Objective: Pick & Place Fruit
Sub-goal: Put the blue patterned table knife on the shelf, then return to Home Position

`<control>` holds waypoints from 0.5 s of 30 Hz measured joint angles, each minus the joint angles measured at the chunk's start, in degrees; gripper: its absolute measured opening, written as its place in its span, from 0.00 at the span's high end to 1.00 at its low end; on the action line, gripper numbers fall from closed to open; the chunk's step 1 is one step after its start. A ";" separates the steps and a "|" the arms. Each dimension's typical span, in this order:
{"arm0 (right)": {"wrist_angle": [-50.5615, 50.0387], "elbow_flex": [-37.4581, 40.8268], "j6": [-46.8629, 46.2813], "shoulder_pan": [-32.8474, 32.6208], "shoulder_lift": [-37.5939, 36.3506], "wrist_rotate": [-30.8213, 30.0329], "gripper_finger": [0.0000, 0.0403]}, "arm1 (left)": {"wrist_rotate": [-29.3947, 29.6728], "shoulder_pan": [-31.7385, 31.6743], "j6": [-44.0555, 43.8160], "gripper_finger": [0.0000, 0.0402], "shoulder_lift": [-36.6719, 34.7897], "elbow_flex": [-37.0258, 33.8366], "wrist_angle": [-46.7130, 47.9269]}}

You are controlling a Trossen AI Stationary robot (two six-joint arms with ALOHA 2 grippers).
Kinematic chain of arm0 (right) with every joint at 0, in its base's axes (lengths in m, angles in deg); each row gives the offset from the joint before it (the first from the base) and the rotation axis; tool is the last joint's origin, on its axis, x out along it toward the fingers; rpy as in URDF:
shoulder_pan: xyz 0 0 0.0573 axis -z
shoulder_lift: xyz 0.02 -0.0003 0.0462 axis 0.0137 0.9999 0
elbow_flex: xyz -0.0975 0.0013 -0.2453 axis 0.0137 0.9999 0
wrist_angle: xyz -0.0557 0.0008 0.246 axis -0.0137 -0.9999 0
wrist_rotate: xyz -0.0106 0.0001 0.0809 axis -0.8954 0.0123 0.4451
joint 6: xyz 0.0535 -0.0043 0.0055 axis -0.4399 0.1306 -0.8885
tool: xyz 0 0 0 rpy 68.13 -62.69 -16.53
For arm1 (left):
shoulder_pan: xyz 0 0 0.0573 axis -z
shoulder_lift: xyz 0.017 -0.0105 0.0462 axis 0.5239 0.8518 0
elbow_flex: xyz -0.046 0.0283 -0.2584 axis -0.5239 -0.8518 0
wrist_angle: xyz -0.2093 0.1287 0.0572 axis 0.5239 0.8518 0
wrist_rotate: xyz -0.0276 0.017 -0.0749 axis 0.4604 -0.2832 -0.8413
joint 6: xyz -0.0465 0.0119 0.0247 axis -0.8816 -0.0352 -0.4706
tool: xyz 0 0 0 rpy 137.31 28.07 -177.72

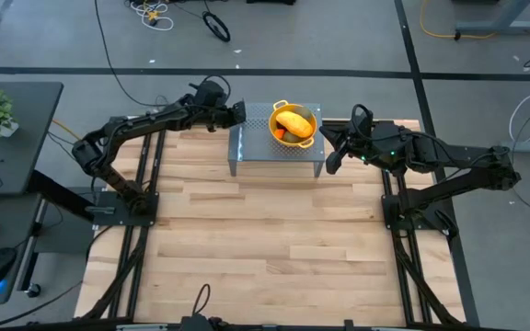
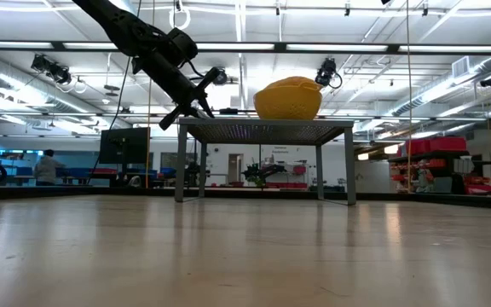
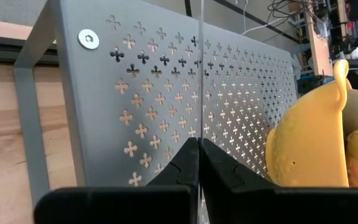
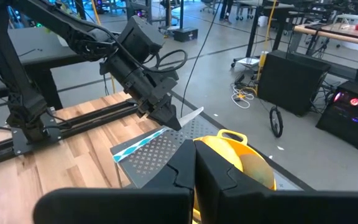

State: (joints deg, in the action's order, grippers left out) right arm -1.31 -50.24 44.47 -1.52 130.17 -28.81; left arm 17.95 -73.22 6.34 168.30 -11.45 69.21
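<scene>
A yellow perforated colander [image 1: 294, 122] stands on a grey perforated metal rack [image 1: 256, 147] at the table's far edge. In it lie a yellow-orange oblong fruit [image 1: 295, 120] and smaller orange and green pieces [image 1: 282, 135]; the other fruit is hidden. My left gripper [image 1: 238, 112] is over the rack's left end, shut on a slim silver-and-blue knife [image 4: 151, 140]. My right gripper [image 4: 194, 168] hovers at the rack's right end, beside the colander [image 4: 241, 162], shut and holding nothing. My left gripper pinches the knife between its two fingers [image 4: 168, 118], on the stretch between its middle and its silver end [image 4: 191, 114]. The fingers slant down from the table's left and lie across the knife. The knife rests on top of the rack, its blue-striped end [image 4: 124, 153] sticking out free.
The rack stands on legs [image 2: 181, 162] with open space beneath it. The wooden table top [image 1: 274, 239] stretches toward the near edge. Arm bases and rails run along both sides. Cables and desks lie beyond the table.
</scene>
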 joint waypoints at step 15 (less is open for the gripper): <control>0.00 0.00 0.00 0.00 -0.01 0.00 0.99 | 1.01 0.00 0.48 0.87 0.00 0.00 -0.02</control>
State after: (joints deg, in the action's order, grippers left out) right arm -1.31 -50.24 44.47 -1.52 130.16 -28.81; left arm 18.97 -73.22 6.82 168.30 -11.45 69.19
